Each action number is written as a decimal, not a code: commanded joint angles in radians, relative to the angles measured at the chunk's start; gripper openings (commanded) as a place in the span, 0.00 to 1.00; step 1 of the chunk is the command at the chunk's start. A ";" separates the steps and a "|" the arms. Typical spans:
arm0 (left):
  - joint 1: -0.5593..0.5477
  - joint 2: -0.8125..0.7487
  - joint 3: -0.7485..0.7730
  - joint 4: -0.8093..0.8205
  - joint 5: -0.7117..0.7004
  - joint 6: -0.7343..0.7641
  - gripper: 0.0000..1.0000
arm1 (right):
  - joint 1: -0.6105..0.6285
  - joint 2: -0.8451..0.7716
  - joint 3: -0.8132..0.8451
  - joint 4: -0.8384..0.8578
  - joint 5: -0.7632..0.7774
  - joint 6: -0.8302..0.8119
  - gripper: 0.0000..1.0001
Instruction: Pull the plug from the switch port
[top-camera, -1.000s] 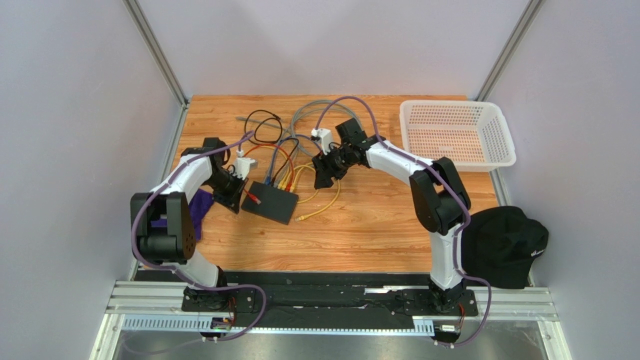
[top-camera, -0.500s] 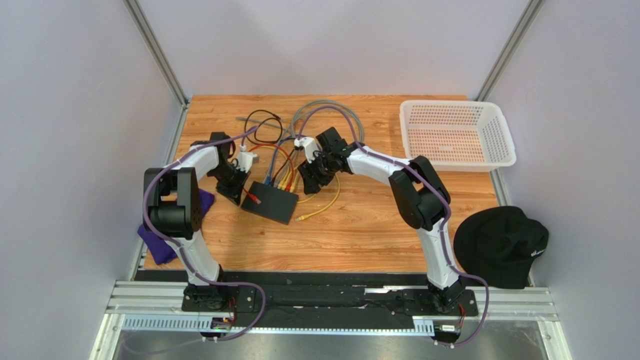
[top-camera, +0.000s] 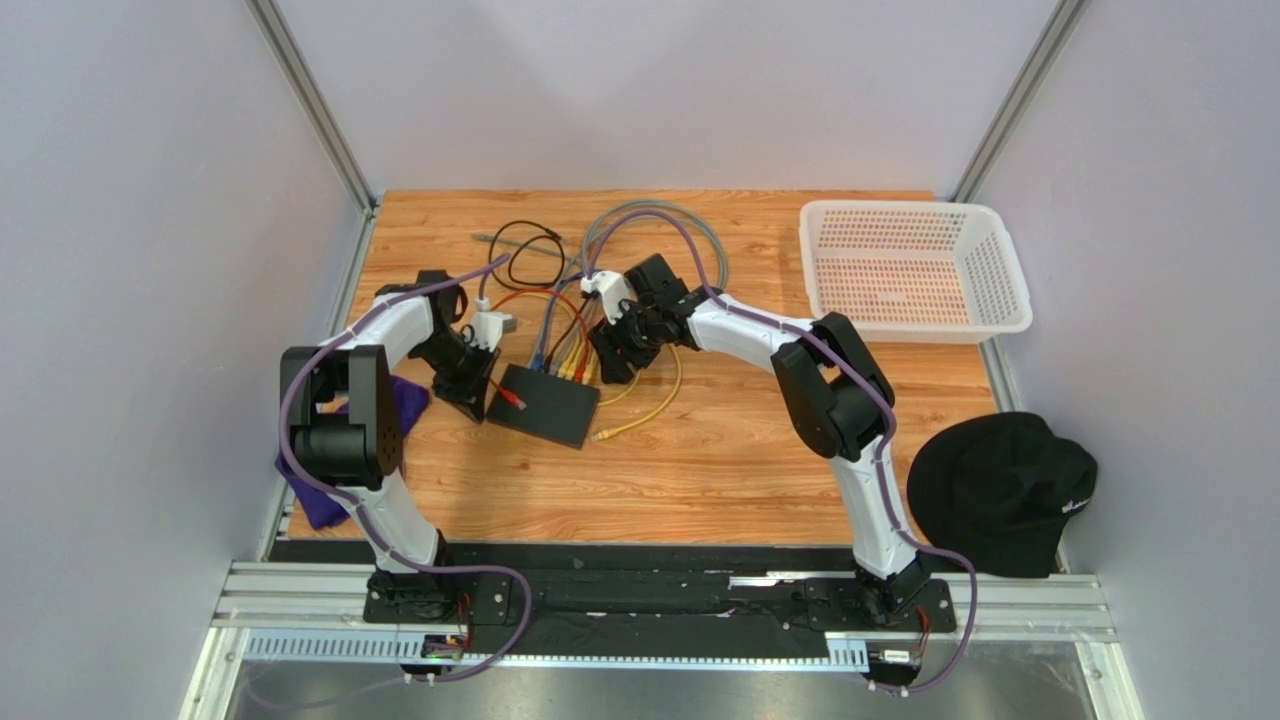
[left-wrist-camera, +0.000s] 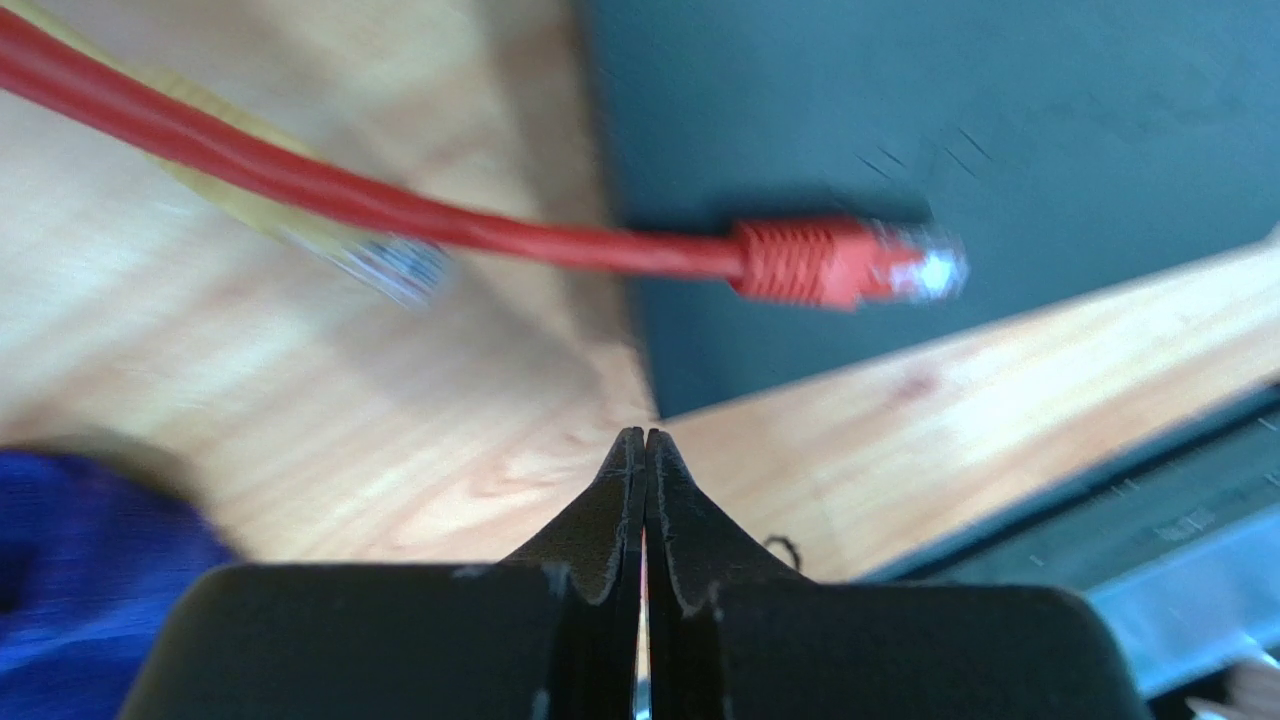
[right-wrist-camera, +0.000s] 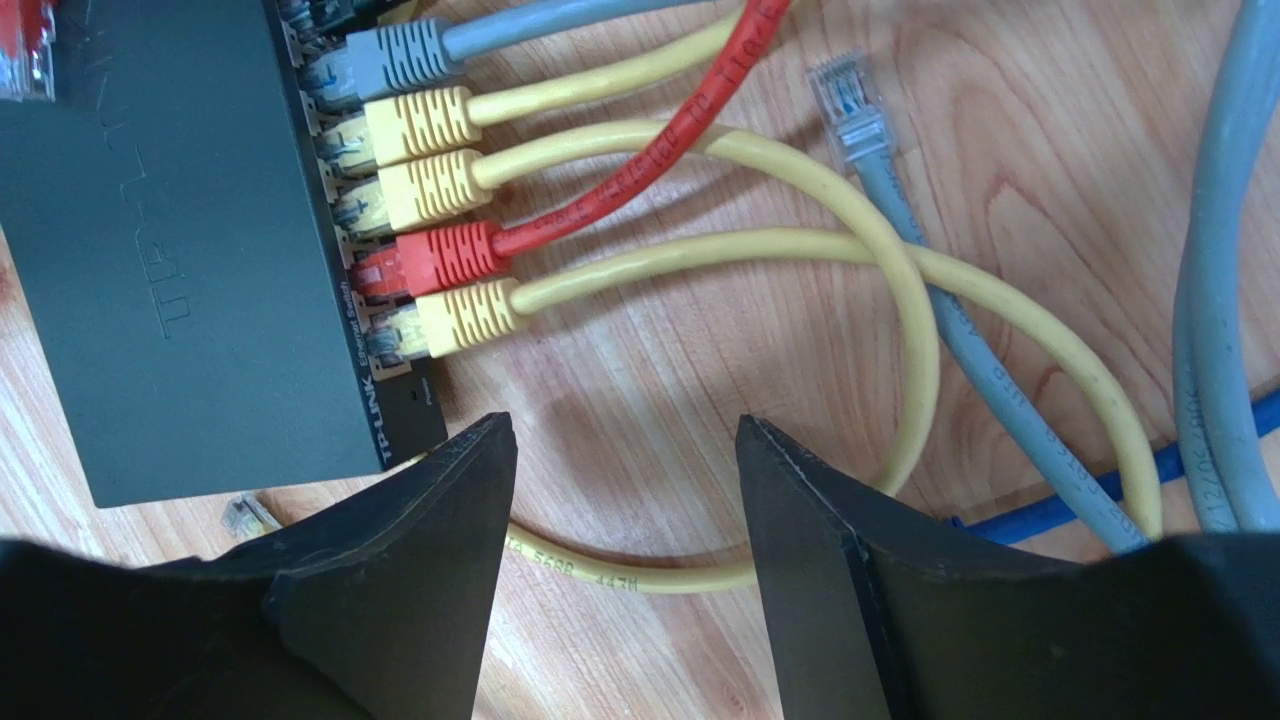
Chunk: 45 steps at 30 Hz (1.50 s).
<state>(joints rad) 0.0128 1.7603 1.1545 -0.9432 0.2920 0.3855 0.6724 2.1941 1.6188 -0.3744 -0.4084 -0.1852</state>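
The switch is a flat black box lying on the wooden table; its socket edge faces my right gripper. In the right wrist view the switch holds a row of plugs: grey, two yellow, red and an end yellow plug. My right gripper stands open just short of that end plug, with only a yellow cable loop on the table below its fingers. My left gripper is shut and empty at the switch's left corner. A loose red plug rests on the switch top.
A tangle of grey, blue, black and yellow cables lies behind the switch. A loose grey plug sits on the wood. A white basket stands at the back right, a black cap at the right edge, a purple cloth by the left arm.
My right gripper has moved left, closer to the switch's socket edge. The left arm has moved its elbow forward while its shut gripper stayed at the switch's left end.
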 joint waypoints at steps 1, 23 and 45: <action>-0.004 -0.041 -0.018 -0.060 0.113 0.003 0.00 | 0.033 0.033 0.026 0.026 0.017 -0.022 0.63; -0.071 0.083 0.060 0.004 0.182 -0.077 0.00 | 0.081 -0.017 -0.077 -0.012 -0.003 -0.051 0.63; -0.223 0.057 0.016 0.075 0.253 -0.140 0.00 | 0.173 -0.103 -0.154 -0.092 -0.036 -0.105 0.63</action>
<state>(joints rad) -0.1841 1.8477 1.1793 -1.0161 0.4725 0.2684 0.7704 2.1094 1.4895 -0.3611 -0.3634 -0.2977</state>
